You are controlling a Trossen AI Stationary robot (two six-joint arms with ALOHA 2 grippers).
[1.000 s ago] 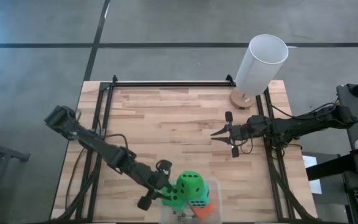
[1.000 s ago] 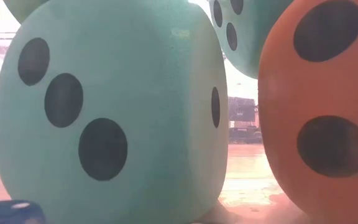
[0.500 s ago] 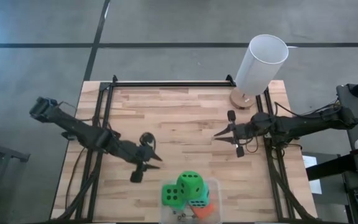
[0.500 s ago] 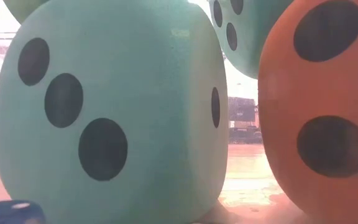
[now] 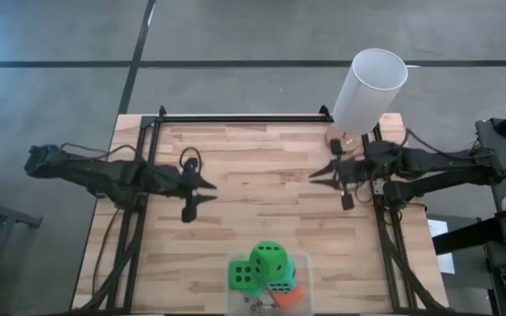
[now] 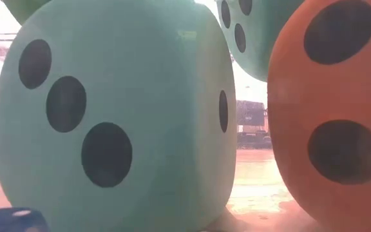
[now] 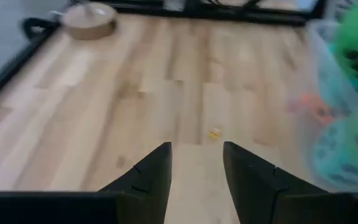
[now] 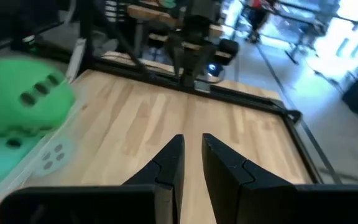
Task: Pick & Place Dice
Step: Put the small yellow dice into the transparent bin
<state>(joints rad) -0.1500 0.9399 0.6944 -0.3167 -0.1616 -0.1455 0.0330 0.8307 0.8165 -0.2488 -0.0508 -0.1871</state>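
Dice (image 5: 269, 272) piled at near edge, cubes w/o long axis; left gripper (image 5: 207, 191) released, right gripper (image 5: 316, 175) slightly open, empty.

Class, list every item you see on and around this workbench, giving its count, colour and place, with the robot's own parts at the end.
Green dice: two, bright green, top of the pile at the table's near edge.
Teal die: one seen from above, in the pile; the low view shows a second.
Orange-red die: one, bottom of the pile.
Clear container: one, around the pile.
White cylinder: one, far right corner.
Table: one, light wood.
Left gripper: empty, slightly open, mid-left.
Right gripper: empty, slightly open, mid-right.
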